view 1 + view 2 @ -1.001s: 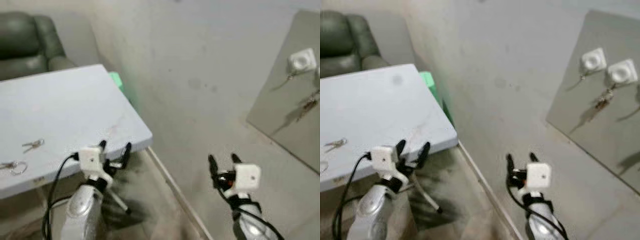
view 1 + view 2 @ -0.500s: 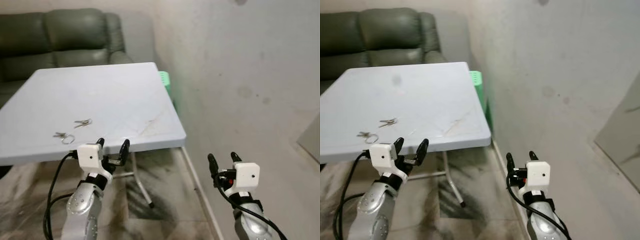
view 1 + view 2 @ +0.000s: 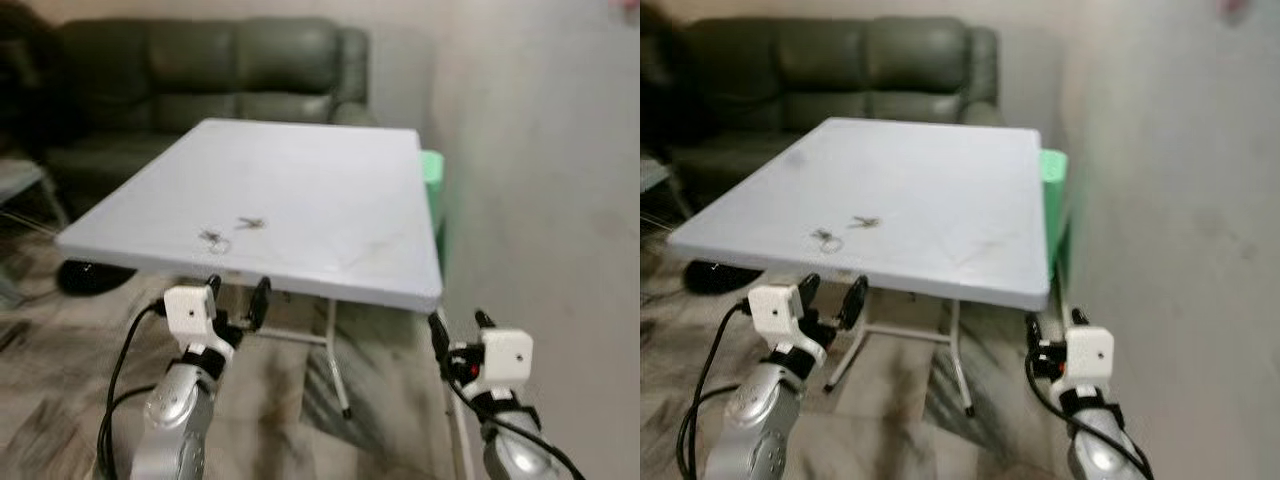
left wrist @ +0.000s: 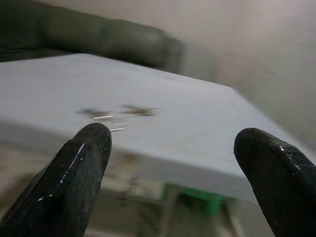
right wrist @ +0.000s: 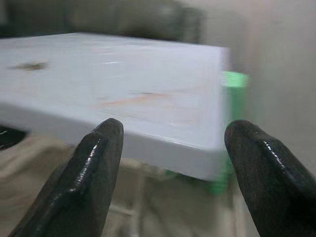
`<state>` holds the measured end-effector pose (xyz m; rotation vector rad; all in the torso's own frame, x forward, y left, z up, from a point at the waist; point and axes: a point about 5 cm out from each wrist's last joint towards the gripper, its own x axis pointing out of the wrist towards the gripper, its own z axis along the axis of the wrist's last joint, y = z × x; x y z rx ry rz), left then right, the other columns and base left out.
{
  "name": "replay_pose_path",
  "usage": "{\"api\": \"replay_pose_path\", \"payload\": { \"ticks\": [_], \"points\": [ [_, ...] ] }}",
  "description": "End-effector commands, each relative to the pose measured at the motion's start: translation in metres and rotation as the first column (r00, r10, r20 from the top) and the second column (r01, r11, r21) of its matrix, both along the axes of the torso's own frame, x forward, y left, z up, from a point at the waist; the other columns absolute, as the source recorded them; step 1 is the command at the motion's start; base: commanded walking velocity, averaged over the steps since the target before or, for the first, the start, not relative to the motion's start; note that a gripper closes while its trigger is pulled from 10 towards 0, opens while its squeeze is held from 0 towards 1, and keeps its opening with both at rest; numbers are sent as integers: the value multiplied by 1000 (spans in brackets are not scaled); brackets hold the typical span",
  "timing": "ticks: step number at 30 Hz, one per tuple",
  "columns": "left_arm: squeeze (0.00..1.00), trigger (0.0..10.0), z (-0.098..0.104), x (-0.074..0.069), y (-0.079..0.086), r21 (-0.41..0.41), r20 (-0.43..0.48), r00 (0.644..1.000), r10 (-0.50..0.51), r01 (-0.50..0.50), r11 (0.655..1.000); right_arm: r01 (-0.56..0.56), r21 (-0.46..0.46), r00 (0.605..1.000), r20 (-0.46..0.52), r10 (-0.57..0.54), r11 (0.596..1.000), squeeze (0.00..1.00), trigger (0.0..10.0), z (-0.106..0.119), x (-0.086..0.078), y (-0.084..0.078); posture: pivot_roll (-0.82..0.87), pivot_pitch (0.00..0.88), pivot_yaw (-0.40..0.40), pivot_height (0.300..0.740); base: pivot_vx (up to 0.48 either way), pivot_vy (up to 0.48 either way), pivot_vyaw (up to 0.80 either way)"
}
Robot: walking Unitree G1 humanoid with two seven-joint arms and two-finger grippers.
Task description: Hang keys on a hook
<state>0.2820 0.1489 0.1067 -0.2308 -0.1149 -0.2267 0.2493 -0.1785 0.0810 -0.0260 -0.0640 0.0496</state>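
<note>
Two small sets of keys lie on the pale grey folding table [image 3: 330, 170]: one with a ring [image 3: 213, 239] and one [image 3: 250, 223] just beyond it, also blurred as the ringed keys [image 4: 98, 114] in the left wrist view. My left gripper [image 3: 238, 298] hangs open just short of the table's near edge, in front of the keys. My right gripper [image 3: 456, 327] is open too, beside the table's near right corner. Nothing is held.
A dark green sofa [image 3: 210, 70] stands behind the table. A plain wall [image 3: 540, 180] runs along the right side, with a green bin [image 3: 432, 170] between it and the table. Folding table legs [image 3: 335, 360] stand on the marbled floor.
The camera has swung left: the table now fills the middle, the sofa is in full view, and the wall has slid to the right. Both grippers stay open.
</note>
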Motion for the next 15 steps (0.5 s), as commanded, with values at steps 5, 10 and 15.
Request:
{"api": "replay_pose_path", "payload": {
  "ticks": [5, 10, 15],
  "points": [
    [0, 10000, 0, 1, 3, -2, -17, 1000, 14, -14, 1000, -2, 70, 1000, 22, 0, 998, 0, 10000, 5, 2, 5, 20, 6, -17, 740, 0, 0, 0],
    [0, 10000, -1, 2, 2, -8, -26, 1000, 11, -11, 1000, -8, 69, 1000, 25, 6, 998, 0, 10000, 5, 2, 5, 20, 6, -17, 740, 0, 54, 0],
    [0, 10000, -1, 2, 2, -8, -31, 999, 10, -11, 1000, -13, 76, 1000, 24, 11, 997, 0, 10000, 5, 1, 6, 20, 7, -20, 740, 0, 325, 0]
  ]
}}
